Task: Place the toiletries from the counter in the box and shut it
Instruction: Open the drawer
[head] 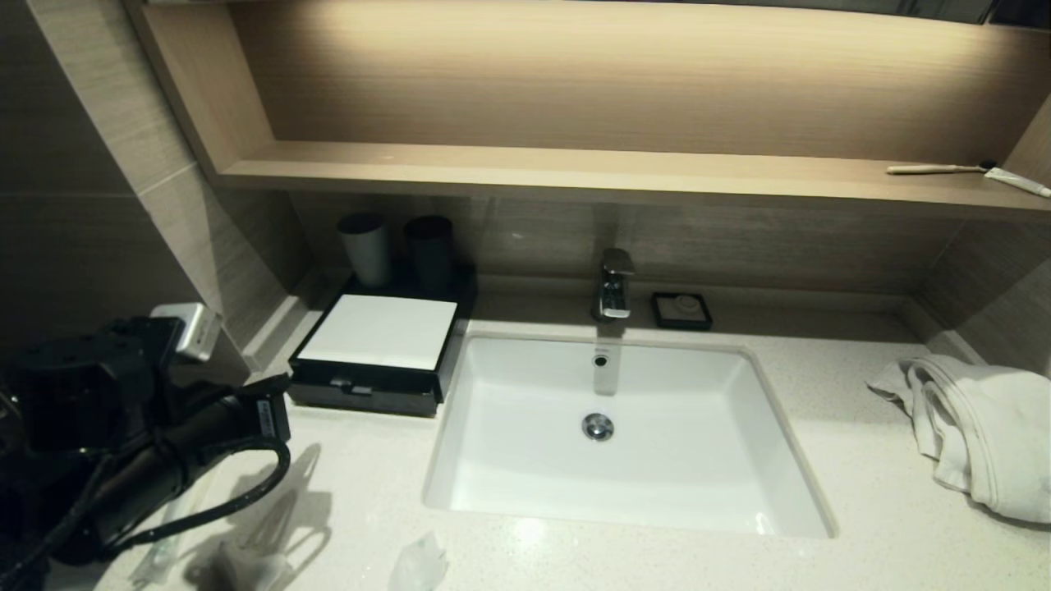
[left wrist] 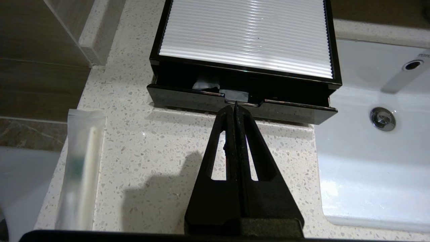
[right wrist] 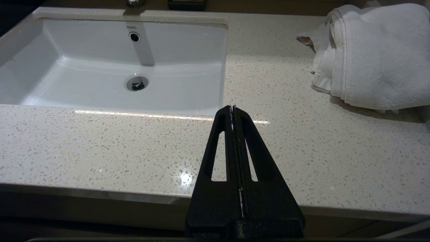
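Observation:
The black box (head: pixel 361 396) with a white ribbed lid (left wrist: pixel 248 33) stands on the counter left of the sink. Its drawer (left wrist: pixel 188 101) is pulled out a little, and packets (left wrist: pixel 206 83) show inside. My left gripper (left wrist: pixel 235 107) is shut and empty, its tip in the air short of the notch in the drawer front. A wrapped toothbrush packet (left wrist: pixel 80 168) lies on the counter beside it. More clear plastic packets (head: pixel 419 562) (head: pixel 238 566) lie near the counter's front edge. My right gripper (right wrist: pixel 231 107) is shut and empty, above the front counter right of the sink.
The white sink (head: pixel 493 460) and faucet (head: pixel 614 283) sit mid-counter. Two dark cups (head: pixel 365 246) stand behind the box. A soap dish (head: pixel 681 310) is by the faucet and a white towel (head: pixel 977 427) at the right. A toothbrush (head: pixel 936 169) and tube (head: pixel 1018 180) lie on the shelf.

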Robot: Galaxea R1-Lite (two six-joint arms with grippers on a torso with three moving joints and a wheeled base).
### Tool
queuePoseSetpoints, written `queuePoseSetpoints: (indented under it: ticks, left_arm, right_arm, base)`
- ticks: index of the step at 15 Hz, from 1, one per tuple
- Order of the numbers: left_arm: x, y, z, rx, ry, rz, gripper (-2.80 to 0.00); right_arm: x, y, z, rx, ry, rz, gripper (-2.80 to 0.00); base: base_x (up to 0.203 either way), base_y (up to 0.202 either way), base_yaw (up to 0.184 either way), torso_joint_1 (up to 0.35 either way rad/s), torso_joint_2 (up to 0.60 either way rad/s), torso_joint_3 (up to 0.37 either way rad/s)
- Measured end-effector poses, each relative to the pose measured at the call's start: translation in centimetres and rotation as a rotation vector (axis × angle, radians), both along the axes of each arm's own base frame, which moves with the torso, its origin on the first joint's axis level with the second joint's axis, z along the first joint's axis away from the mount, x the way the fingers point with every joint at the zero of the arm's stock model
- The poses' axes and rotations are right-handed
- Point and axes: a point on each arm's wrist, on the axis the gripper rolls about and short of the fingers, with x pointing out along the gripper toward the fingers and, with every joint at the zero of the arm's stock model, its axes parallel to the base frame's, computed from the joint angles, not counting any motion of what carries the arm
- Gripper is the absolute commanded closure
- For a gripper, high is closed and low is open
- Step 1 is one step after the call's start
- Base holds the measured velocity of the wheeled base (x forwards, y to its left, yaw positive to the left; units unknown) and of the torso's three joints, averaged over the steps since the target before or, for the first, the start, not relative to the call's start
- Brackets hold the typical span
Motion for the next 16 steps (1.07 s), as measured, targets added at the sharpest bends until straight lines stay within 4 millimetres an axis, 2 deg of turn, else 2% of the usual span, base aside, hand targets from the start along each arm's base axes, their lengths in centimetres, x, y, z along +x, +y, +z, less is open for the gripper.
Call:
queuePoseSetpoints:
  ticks: [4,16]
  left_arm:
    - [1.0,-0.4,-2.2,0.001,0.032,-0.002,0.0]
    - [3.0,-1.7,-5.9,0.012,0.031,-0.006,0.0]
  right_arm:
    - [0.0,0.0,0.0,0.0,0.0,0.0,0.0]
    - [0.0,0.0,0.0,0.0,0.0,-0.001,0.0]
  base:
    - [0.0,0.0,0.0,0.0,0.0,0.0]
    - [0.0,0.0,0.0,0.0,0.0,0.0]
